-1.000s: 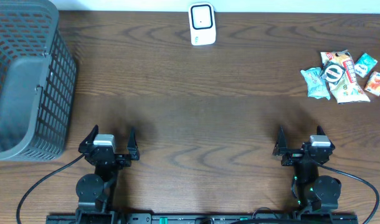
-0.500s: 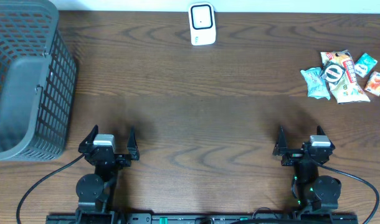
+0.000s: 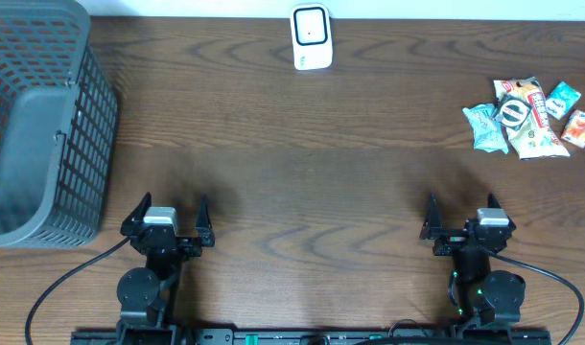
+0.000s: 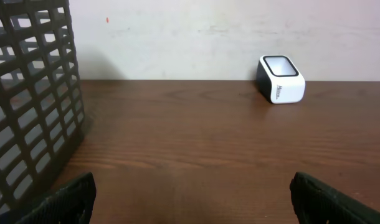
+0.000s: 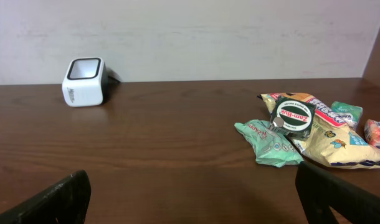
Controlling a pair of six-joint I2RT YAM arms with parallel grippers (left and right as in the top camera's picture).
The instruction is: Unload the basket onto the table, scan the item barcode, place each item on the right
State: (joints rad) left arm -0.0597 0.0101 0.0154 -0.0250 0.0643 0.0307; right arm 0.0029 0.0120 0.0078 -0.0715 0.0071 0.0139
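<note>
A white barcode scanner [image 3: 312, 37] stands at the table's far edge, seen also from the left wrist as the scanner [image 4: 281, 79] and from the right wrist as the scanner [image 5: 84, 82]. A heap of snack packets [image 3: 525, 117] lies at the far right, with a round green-and-white tin [image 5: 293, 116] on top and a teal packet [image 5: 268, 143] in front. My left gripper [image 3: 168, 218] rests open near the front left edge, nothing between its fingers. At the front right my right gripper [image 3: 461, 216] is open and empty too, well short of the packets.
A tall dark grey mesh basket [image 3: 38, 125] fills the far left corner; its wall [image 4: 28, 99] looms at the left of the left wrist view. A pale wall runs behind the table's far edge.
</note>
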